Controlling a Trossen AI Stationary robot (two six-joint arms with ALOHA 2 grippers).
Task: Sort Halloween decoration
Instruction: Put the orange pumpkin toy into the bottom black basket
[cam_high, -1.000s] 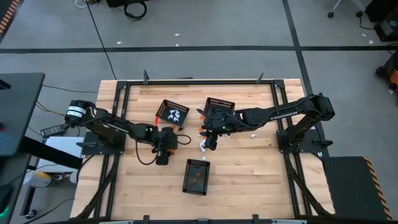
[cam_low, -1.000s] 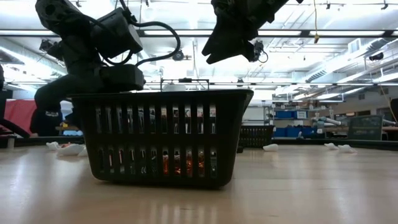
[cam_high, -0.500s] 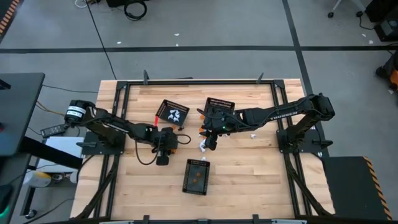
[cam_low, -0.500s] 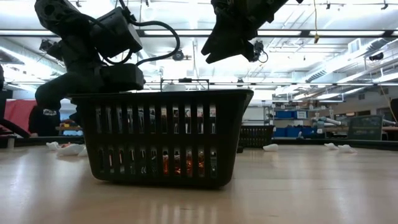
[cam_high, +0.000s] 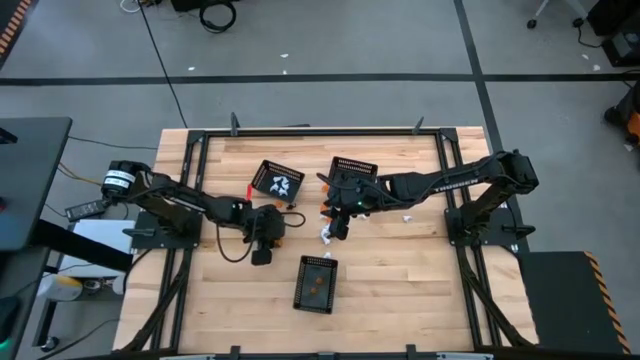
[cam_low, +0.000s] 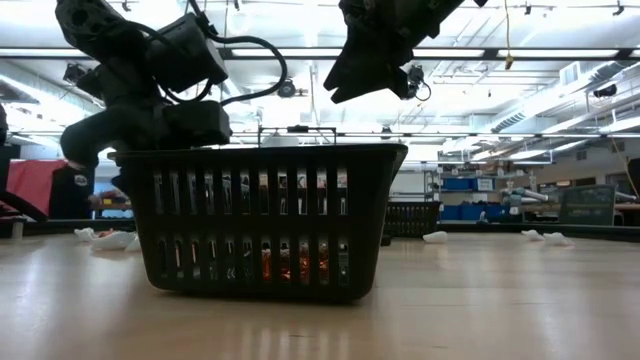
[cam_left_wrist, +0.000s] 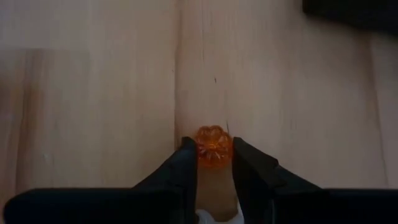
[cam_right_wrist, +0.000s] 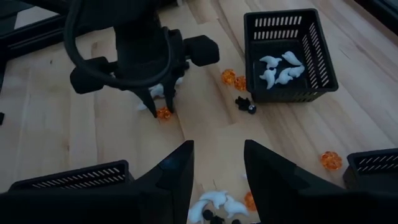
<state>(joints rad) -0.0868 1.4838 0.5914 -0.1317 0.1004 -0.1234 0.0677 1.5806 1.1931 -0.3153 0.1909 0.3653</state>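
Observation:
The Halloween decoration is small trinkets scattered on the table. In the left wrist view an orange pumpkin trinket (cam_left_wrist: 214, 147) sits between my left gripper's (cam_left_wrist: 214, 163) fingertips. The right wrist view shows that same gripper (cam_right_wrist: 159, 107) pointing down at the pumpkin (cam_right_wrist: 163, 113). My right gripper (cam_right_wrist: 217, 180) is open and hovers above a small pile of white ghost trinkets (cam_right_wrist: 219, 204), touching nothing. In the high view the left gripper (cam_high: 266, 236) is left of the right gripper (cam_high: 335, 228). My left gripper pinches the orange pumpkin trinket (cam_left_wrist: 214, 147) by its two sides between the fingertips (cam_left_wrist: 186, 155). The fingers come from above, pointing down. Whether the pumpkin is clear of the table, I cannot tell.
Three black mesh baskets stand on the table: one with white ghosts (cam_high: 277, 180), one beside it (cam_high: 353, 170), and a near one (cam_high: 316, 283) with orange pieces inside (cam_low: 275, 265). Loose orange (cam_right_wrist: 228, 76) and black trinkets (cam_right_wrist: 244, 102) lie between the arms.
In the low view my left arm's lower part has risen slightly. The right gripper has stayed still and open.

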